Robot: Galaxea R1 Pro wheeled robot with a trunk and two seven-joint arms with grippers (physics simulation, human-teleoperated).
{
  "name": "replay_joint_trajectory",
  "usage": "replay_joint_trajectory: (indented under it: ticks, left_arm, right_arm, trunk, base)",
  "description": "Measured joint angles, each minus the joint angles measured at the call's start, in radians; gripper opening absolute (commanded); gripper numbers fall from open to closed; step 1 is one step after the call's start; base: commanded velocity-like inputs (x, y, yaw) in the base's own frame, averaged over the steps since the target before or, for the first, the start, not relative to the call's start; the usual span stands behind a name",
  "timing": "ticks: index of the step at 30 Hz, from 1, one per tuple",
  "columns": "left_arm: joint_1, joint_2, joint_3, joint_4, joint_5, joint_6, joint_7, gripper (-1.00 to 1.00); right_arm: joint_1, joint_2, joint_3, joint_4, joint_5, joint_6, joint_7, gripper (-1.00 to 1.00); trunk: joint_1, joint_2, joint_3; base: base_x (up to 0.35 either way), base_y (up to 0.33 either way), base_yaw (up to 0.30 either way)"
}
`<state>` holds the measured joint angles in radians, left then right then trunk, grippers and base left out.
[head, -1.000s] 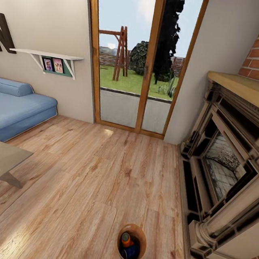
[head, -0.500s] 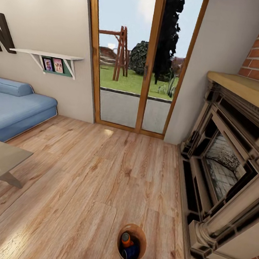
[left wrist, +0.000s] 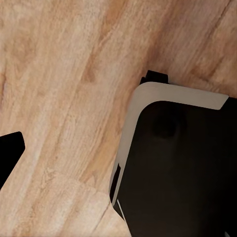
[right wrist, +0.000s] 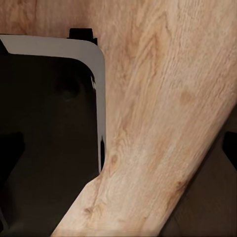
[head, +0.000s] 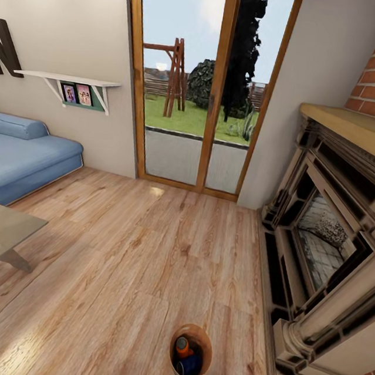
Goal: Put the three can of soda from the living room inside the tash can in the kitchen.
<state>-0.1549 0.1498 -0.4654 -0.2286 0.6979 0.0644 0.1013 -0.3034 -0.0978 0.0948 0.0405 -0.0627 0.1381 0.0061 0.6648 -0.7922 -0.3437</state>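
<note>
Left pincer: dark tip (left wrist: 10, 150) cut off at frame edge; spread cannot be told.
Right pincer: dark corner (right wrist: 231, 147) only; state cannot be told.
Robot base: black, pale-edged body (left wrist: 173, 163) over wood floor (head: 143, 253).
Tash can (head: 190, 352): upright on floor, near fireplace (head: 327, 253).
Orange can (head: 183, 347): inside, tilted, partly hidden.
Blue can (head: 190, 365): inside, axis unclear.
Third can: hidden.
</note>
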Motion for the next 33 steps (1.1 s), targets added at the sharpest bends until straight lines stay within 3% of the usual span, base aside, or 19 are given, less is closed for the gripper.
replay_joint_trajectory:
  ticks: [33]
  left_arm:
    - [0.000,0.000,0.000,0.000,0.000,0.000,0.000,1.00]
  right_arm:
    - [0.007,0.001,-0.001,-0.001,-0.002,0.000,0.000,1.00]
  trunk:
    - [0.000,0.000,0.000]
  base:
    - [0.000,0.000,0.000]
